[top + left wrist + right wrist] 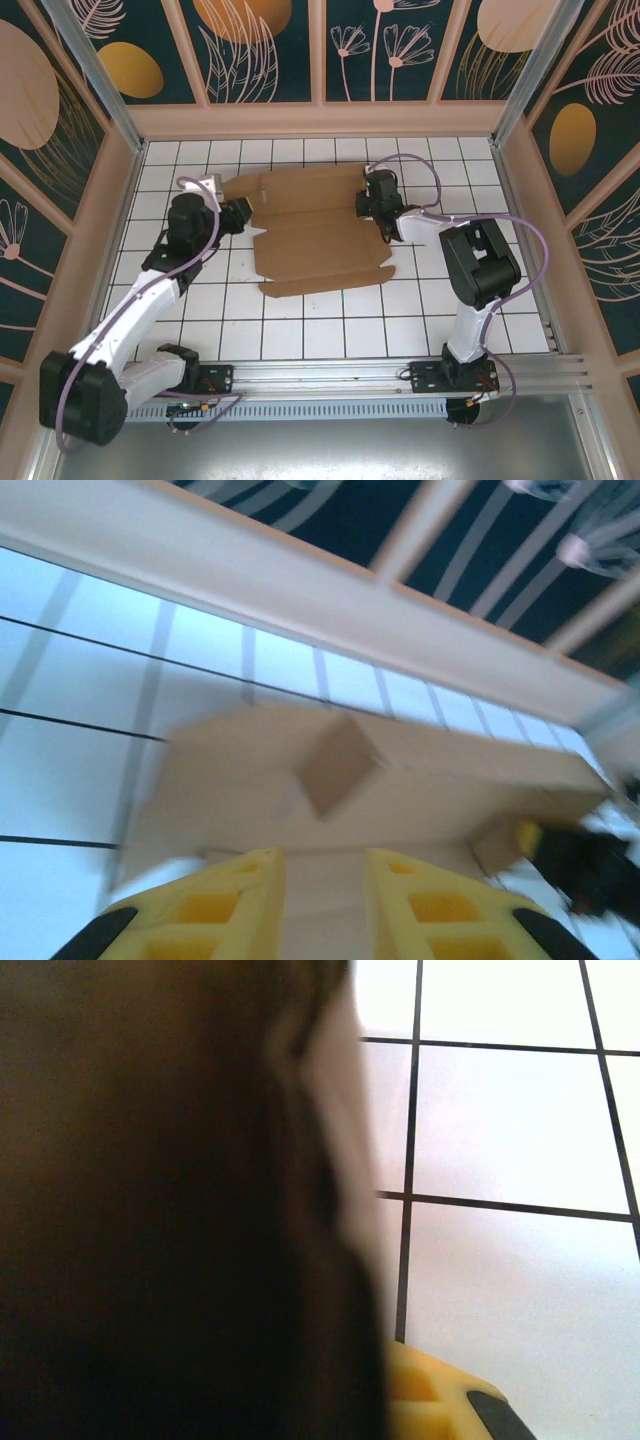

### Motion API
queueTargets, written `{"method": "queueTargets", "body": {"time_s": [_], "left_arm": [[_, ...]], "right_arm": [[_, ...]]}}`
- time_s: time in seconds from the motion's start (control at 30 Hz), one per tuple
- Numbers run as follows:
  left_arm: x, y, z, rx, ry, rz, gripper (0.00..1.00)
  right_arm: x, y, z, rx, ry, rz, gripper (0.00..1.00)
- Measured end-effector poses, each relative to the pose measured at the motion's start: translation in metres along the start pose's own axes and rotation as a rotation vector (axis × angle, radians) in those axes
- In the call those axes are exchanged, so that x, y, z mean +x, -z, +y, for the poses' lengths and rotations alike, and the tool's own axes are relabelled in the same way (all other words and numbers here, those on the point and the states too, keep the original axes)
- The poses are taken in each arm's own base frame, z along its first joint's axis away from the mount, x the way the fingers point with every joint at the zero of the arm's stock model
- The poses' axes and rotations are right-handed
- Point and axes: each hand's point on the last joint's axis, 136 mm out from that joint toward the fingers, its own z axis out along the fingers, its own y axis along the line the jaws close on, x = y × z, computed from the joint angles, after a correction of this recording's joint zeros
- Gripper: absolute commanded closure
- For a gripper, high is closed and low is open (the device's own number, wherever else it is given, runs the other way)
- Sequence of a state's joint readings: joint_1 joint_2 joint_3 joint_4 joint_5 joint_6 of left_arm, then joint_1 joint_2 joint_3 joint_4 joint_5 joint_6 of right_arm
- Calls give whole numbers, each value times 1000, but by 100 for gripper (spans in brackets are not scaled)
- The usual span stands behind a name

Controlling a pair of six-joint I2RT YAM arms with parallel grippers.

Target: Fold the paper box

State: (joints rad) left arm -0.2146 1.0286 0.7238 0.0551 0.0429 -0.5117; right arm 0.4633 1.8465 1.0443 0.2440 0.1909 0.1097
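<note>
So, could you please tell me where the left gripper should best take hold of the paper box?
Probably its left edge, approached from the left. The paper box lies mostly flat on the table, so only a thin edge or flap fits between fingers; the left gripper sits there with cardboard showing between its open jaws.

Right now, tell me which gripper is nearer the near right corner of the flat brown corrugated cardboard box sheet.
Right. The right gripper sits at the right edge of the cardboard sheet, beyond that corner; the left gripper is across at its left edge.
</note>
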Motion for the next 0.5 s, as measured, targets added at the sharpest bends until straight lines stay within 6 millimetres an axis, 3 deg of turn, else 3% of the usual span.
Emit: {"method": "queueTargets", "body": {"time_s": [0.27, 0.5], "left_arm": [[-5, -19, 87, -311, 99, -39, 74], [-1, -41, 135, -441, 120, -24, 71]], "right_arm": [[4, 4, 5, 51, 64, -63, 100], [6, 6, 6, 72, 82, -87, 100]]}}
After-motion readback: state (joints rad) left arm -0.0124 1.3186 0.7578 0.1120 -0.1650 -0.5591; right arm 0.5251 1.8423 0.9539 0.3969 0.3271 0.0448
